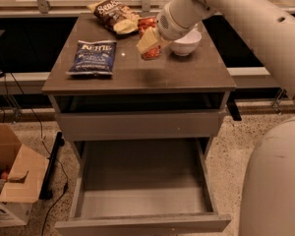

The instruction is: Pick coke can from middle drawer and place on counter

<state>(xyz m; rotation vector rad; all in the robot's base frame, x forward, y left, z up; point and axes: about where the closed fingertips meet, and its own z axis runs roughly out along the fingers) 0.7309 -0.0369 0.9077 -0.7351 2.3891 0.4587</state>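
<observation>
The gripper (148, 43), upper centre of the frame, is cream and closed on a red can (151, 54). The counter (187, 75) is glossy brown-grey. The drawer (142, 200) is grey. The bowl (187, 41) is white. The chip bag (92, 57), upper left, is dark blue with white lettering.
</observation>
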